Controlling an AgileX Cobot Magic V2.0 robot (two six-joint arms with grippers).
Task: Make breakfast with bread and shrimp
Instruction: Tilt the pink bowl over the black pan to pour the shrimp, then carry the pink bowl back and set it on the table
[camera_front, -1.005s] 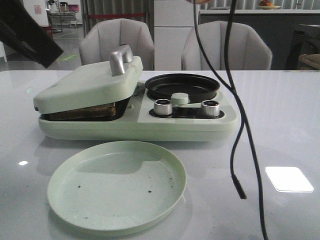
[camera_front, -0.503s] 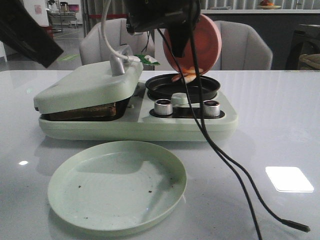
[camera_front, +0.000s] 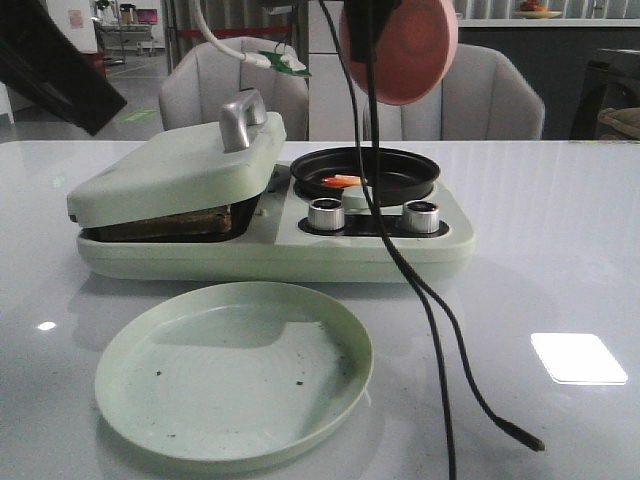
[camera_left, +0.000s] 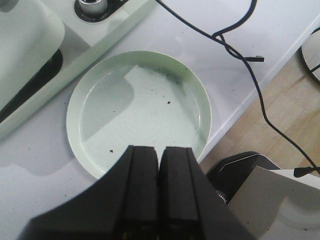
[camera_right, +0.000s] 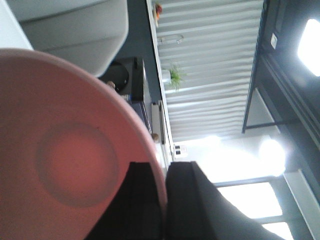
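The shrimp (camera_front: 343, 181) lies orange-red in the black round pan (camera_front: 400, 166) of the green breakfast maker (camera_front: 280, 250). The bread (camera_front: 165, 224) shows as a brown edge under the maker's nearly closed lid (camera_front: 170, 170). My right gripper (camera_right: 163, 200) is shut on the rim of a pink plate (camera_front: 405, 45), held tilted high above the pan; the plate fills the lower left of the right wrist view (camera_right: 60, 150). My left gripper (camera_left: 159, 165) is shut and empty above the near rim of the green plate (camera_left: 140, 107).
An empty pale green plate (camera_front: 235, 370) with dark crumbs sits in front of the maker. Black cables (camera_front: 420, 290) hang down across the right of the maker onto the table. Two knobs (camera_front: 325, 214) face front. The table edge and floor (camera_left: 280, 100) show in the left wrist view.
The right gripper lifted the pink plate up and away from the pan. The shrimp slid off it and now lies in the pan. The cables swung.
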